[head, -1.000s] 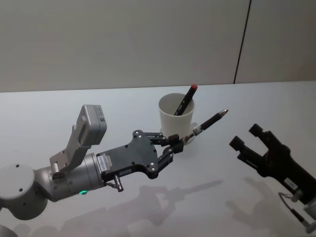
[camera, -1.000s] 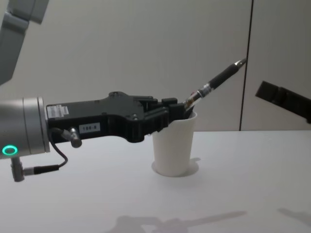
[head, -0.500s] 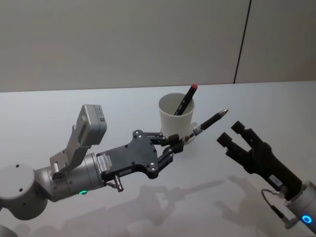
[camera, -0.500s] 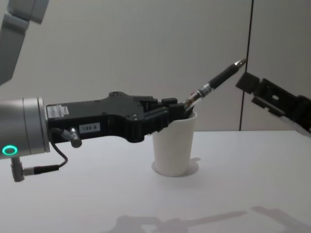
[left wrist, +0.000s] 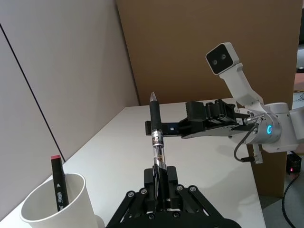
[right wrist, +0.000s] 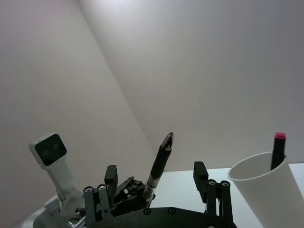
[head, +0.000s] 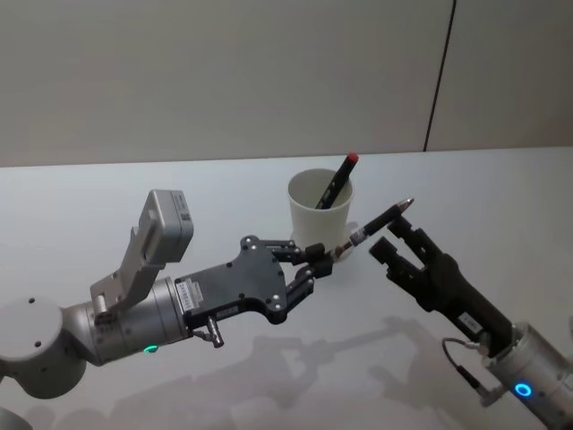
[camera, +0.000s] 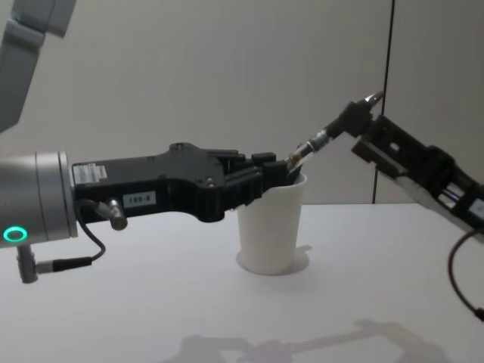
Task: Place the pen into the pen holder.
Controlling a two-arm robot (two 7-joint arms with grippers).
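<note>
Above a white table (head: 81,193), the left gripper (head: 324,257) — claw pinched narrow on the lower end of a silver-tipped pen (head: 380,221) — holds it slanting toward 2 o'clock in the head view. At 12 o'clock from those fingers, the paper cup (head: 313,222) stands upright with a red-tipped marker (head: 337,182) leaning inside. At 3 o'clock, the right gripper (head: 391,237) — claw wide — straddles the pen's upper end, its fingers apart from it.

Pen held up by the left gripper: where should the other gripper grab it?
Grab the pen by its black upper part, just below the metal tip, coming from the robot's right. The left gripper is shut on the bottom end, so the top sticks out free, slanting towards the open right gripper.
</note>
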